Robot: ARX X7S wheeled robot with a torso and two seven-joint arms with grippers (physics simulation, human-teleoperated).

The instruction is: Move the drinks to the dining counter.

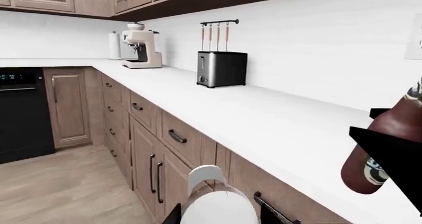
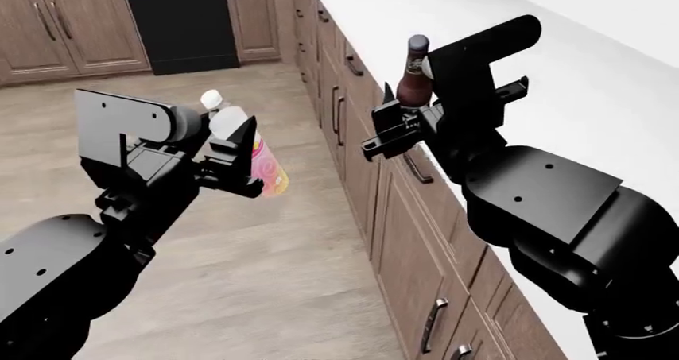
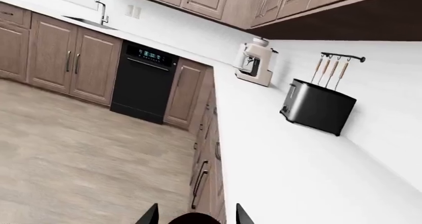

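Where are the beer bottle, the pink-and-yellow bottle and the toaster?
beer bottle [image 2: 413,80]: head view, upper body.
pink-and-yellow bottle [image 2: 267,163]: head view, pink lower body.
toaster [image 1: 222,68]: left wrist view, front face.

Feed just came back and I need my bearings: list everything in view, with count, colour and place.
Beer bottle: one, dark brown, held in the right gripper.
Pink bottle: one, pink-yellow with white cap, held in the left gripper.
Toaster: one, black-silver, on the countertop by the wall.
Coffee machine: one, cream, in the countertop corner.
Dishwasher: one, black, under the countertop.
Countertop: one, white, over brown cabinets.
Left gripper: black, over the floor.
Right gripper: black, beside the cabinets.
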